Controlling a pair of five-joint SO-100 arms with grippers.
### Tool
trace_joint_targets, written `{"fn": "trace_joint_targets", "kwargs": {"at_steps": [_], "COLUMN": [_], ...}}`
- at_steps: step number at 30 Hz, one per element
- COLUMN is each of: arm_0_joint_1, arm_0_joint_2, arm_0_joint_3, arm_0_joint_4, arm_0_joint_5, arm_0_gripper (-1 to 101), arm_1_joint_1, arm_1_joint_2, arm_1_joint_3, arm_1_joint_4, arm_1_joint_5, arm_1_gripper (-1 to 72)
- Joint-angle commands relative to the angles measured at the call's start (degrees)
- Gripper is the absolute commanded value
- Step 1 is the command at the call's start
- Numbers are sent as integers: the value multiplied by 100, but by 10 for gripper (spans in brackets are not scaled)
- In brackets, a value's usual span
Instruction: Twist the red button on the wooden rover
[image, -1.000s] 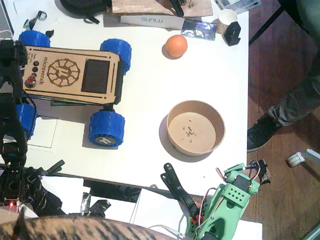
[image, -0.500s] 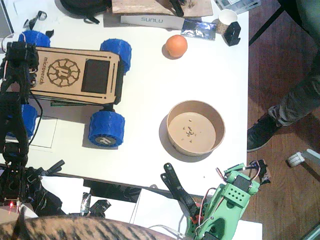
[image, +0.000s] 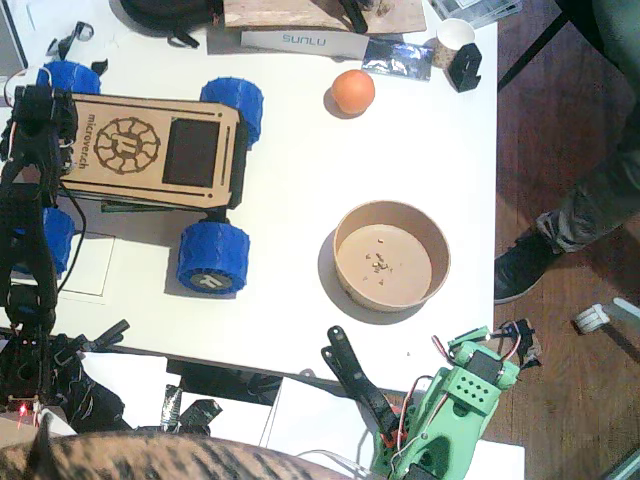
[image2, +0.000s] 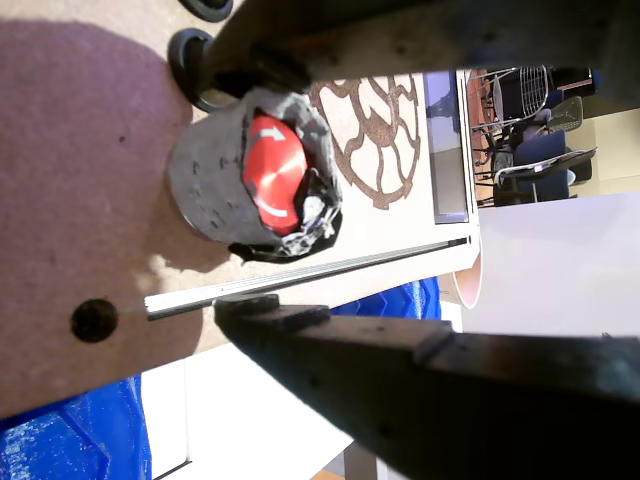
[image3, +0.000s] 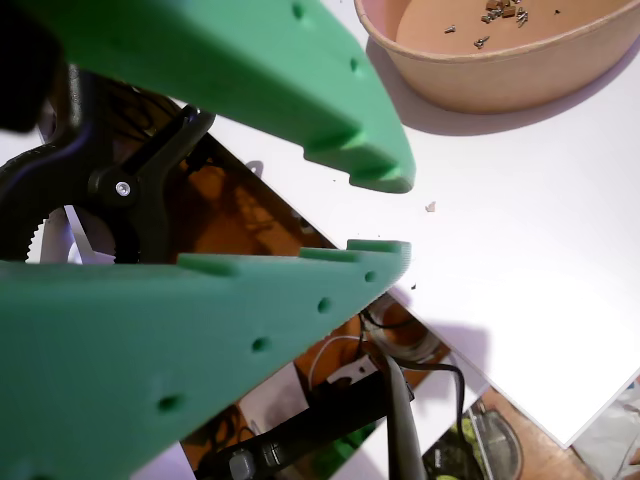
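Observation:
The wooden rover (image: 140, 145) stands at the table's back left, on blue wheels (image: 212, 256). My left gripper (image: 42, 115), black, hangs over its left end and hides the red button in the fixed view. In a wrist view the red button (image2: 275, 170) sits in its dark collar on the plywood deck (image2: 90, 150), between the jaws. My left gripper (image2: 235, 190) is open: the upper jaw is against the collar's top, the lower jaw stands apart. My right gripper (image3: 385, 215), green, is open by a narrow gap and holds nothing. The right arm (image: 470, 385) rests past the table's front edge.
A brown paper bowl (image: 340, 250) with small screws stands mid-right. An orange ball (image: 352, 91) lies near the back, beside clutter along the back edge. A black clamp (image: 350, 380) lies at the front edge. A person's shoe (image: 520, 265) shows on the floor at right.
My left gripper has moved right, onto the rover's left end, and now covers the red button, which showed a second ago. The right arm has not moved.

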Motion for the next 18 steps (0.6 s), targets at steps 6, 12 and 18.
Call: {"fn": "trace_joint_targets", "kwargs": {"at_steps": [6,12,18], "arm_0_joint_1": [44,44,26], "arm_0_joint_2": [44,53,123], "arm_0_joint_3": [-272,-272,-272], "arm_0_joint_4": [-97,-105,-44], "arm_0_joint_5": [79,70,70], "arm_0_gripper": [221,19,3], "arm_1_joint_1": [-26,-26,-26], "arm_1_joint_2": [9,9,9], "arm_1_joint_3": [-26,-26,-26], "arm_1_joint_4": [62,62,62], "arm_1_joint_5": [-70,-70,-70], "arm_1_gripper": [25,25,25]}}
